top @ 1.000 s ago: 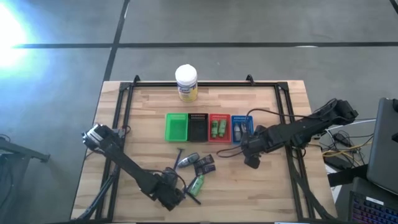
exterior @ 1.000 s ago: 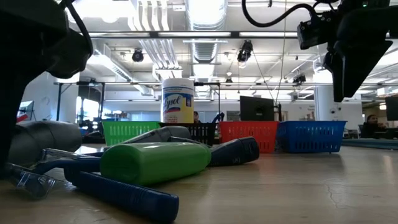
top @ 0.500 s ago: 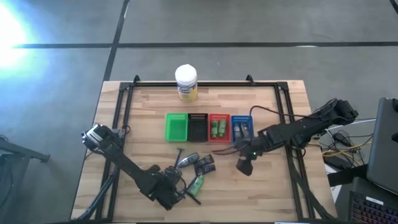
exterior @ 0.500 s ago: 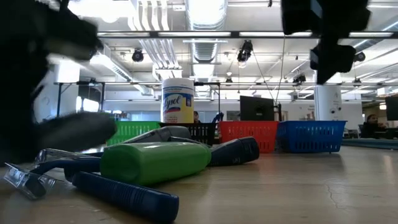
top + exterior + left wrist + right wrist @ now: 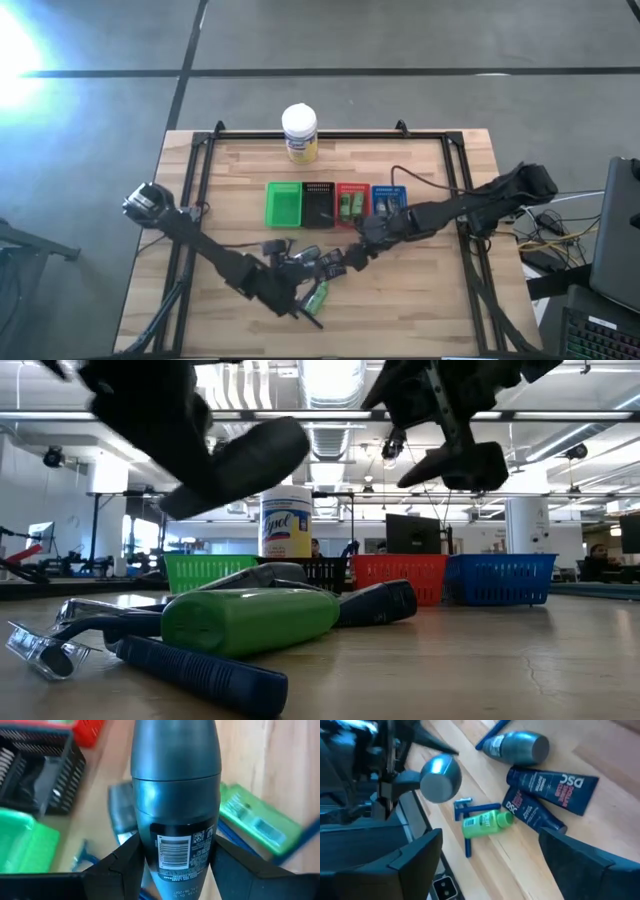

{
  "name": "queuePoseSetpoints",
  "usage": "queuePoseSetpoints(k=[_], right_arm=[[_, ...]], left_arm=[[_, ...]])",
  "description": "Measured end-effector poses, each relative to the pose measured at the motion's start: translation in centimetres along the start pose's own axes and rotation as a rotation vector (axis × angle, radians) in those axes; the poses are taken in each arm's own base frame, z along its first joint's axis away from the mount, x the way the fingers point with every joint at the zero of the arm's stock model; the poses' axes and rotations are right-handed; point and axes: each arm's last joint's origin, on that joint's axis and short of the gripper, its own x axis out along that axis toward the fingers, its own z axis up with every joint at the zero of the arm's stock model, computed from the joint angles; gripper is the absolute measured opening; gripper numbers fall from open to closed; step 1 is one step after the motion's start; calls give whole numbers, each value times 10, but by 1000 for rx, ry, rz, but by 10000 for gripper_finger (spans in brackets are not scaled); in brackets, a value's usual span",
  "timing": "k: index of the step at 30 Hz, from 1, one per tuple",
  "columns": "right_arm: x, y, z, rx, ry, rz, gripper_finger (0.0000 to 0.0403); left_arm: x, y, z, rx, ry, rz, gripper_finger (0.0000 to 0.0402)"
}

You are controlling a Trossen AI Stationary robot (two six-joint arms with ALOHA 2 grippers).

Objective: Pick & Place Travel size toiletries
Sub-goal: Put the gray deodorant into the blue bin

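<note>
Table: pale wood planks, visible grain, smooth with a dull sheen in the low view.
Grey tube in left gripper: smooth plastic, satin gloss, printed paper-like barcode label.
Gripper fingers: matt black plastic.
Green bottle: smooth plastic, soft shine.
Dark packets: flexible glossy plastic, white print.
Razor: blue matt handle, clear plastic head.
Baskets: coloured plastic mesh.
Jar: glossy wrapped label, white plastic lid.
Table frame: black metal bars, matt.
Floor: grey concrete, smooth.
</note>
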Motion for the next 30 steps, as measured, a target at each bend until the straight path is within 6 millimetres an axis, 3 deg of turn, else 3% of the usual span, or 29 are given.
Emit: queuePoseSetpoints(k=[7,15,23,30], right_arm=[[10,15,10,5,-52,5,365],[20,30,19,-14,-86,16,351],[25,30,21,-7,-86,-20,307],[25,28,22,-2,-54,-18,223]], left_arm=[[10,15,22,52,-73,-12,194],[12,23,38,49,-157,-19,194],[10,23,40,55,-176,3,194],[10,24,40,54,-191,40,205]])
